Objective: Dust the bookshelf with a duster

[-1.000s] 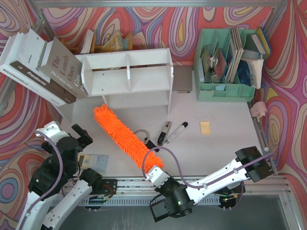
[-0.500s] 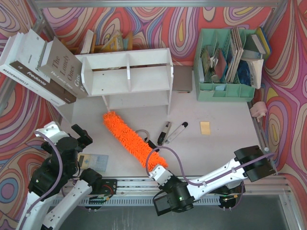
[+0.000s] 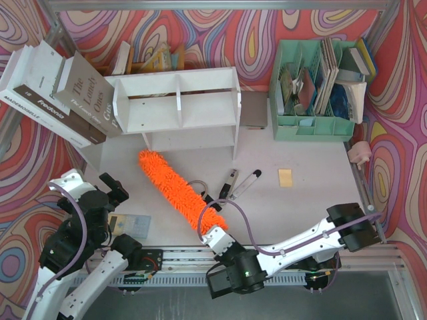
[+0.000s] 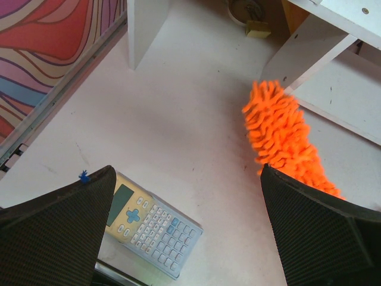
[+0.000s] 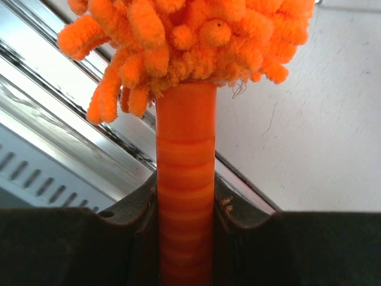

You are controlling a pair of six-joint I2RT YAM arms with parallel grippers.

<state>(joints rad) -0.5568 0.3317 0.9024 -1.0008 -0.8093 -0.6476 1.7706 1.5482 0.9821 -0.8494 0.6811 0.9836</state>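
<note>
Right gripper was shut tight on the thin orange handle of the duster, 1 jaw pressing it from each side. We saw that grip only in the right wrist view; from above, the wrist hid it. The top view gave us the duster's fluffy part instead. It slanted from the lower centre of the frame up toward the left, with its fluffy tip near the foot of the bookshelf, which stood in the upper middle. We could not tell whether the fibres touched the table.

In the left wrist view the left gripper stood wide open with nothing between its fingers, above a calculator at the bottom of the frame. That view also brought the duster's tip close, at the upper right, just beside a white shelf leg.

We noted that the table was white and lightly scuffed, and that swirling pink, red and purple panels closed it in. 2 pens lay near the middle of the top view, close to the duster's side. A small yellow note lay well apart to their right.

At the upper right, a mint green organiser held upright books and papers in its compartments. At the upper left, large white and grey books leaned against the end of the bookshelf.
</note>
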